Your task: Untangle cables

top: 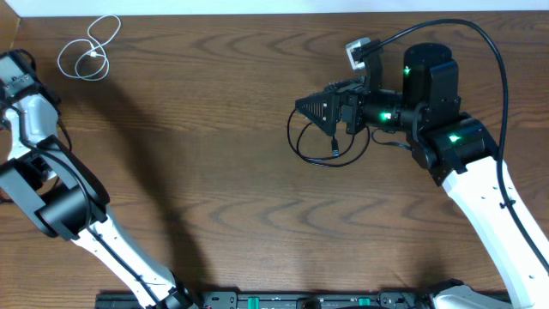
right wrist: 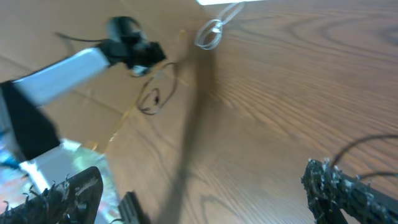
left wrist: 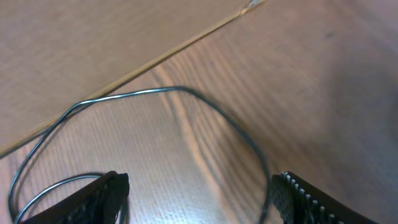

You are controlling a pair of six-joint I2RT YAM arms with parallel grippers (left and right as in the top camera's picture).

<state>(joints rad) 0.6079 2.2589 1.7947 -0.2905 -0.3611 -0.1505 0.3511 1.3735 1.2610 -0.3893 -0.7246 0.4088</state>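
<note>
The white cable [top: 90, 47] lies coiled at the table's far left; the right wrist view shows it too [right wrist: 214, 31]. One black cable [top: 330, 148] lies looped under my right gripper [top: 322, 107], which is open and empty above the table [right wrist: 199, 193]. A strand of that cable [right wrist: 364, 144] shows by its right finger. The other black cable [left wrist: 180, 93] lies in a loop near the table's left edge. My left gripper [left wrist: 199, 205] is open and low over it, with the loop running between its fingers. From the right wrist view this gripper [right wrist: 134, 51] hovers over that cable [right wrist: 152, 96].
A seam or table edge [left wrist: 186, 43] runs diagonally behind the left black cable. A thick black wire [top: 480, 39] arcs over the right arm. A small grey-white block [top: 356, 51] sits by the right arm. The left arm [top: 51, 202] spans the left side.
</note>
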